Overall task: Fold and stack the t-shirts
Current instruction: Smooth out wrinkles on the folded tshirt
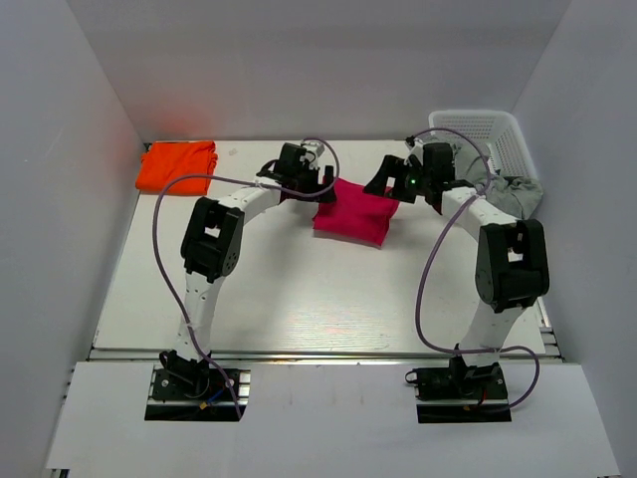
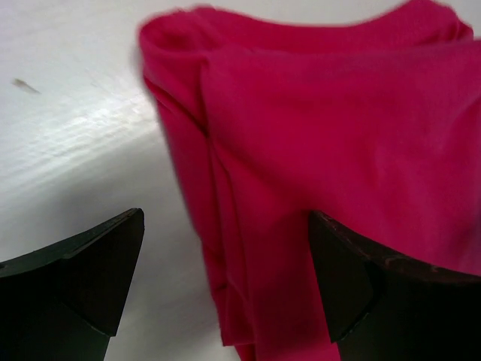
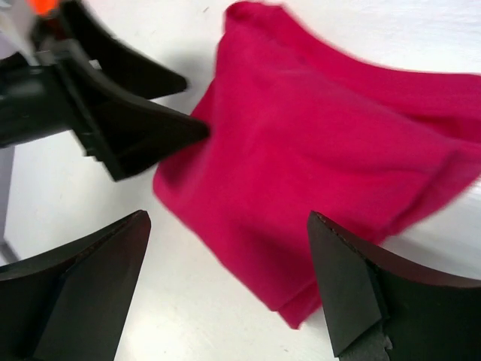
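Magenta t-shirt (image 1: 355, 214) lay folded in a compact block near table centre; orange t-shirt (image 1: 177, 166) lay folded well apart toward 10 o'clock, in the far-left corner. Left gripper (image 2: 225, 241) hung at the block's 10 o'clock corner, right gripper (image 3: 225, 233) at 1 o'clock, both spread wide, pinching nothing. Judged: folding done, stacking pending; next move calls for a two-sided grip that carries the block over unopened

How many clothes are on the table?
3. An orange t-shirt lies folded in the far left corner, a magenta t-shirt sits in the middle, and a grey bundle lies beside the white basket. The basket may hide more.
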`<state>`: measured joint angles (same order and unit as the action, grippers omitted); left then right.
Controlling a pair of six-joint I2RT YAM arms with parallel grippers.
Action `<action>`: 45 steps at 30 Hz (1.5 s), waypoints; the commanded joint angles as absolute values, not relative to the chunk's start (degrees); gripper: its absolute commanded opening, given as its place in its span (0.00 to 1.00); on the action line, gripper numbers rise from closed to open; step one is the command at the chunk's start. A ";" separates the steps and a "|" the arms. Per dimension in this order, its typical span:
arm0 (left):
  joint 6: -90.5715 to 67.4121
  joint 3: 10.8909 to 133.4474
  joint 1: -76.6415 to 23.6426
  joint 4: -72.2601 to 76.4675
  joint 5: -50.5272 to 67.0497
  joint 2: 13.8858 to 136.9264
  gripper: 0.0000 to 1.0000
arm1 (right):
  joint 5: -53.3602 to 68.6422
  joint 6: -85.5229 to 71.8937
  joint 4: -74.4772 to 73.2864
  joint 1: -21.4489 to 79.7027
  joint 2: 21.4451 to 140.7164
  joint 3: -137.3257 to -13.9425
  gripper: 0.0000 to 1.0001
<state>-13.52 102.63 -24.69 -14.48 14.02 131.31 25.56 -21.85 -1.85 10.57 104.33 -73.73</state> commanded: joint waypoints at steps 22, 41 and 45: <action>-12.74 107.31 -25.14 -13.35 25.06 143.00 0.15 | 38.14 -27.68 9.84 9.67 117.85 -68.47 0.90; -13.97 67.52 -26.37 -8.08 24.10 106.90 0.75 | 37.09 -21.54 4.14 17.66 91.24 -41.58 0.90; -15.21 63.81 -26.89 -11.07 14.97 98.10 1.00 | 36.21 -20.92 1.76 18.28 84.03 -41.22 0.90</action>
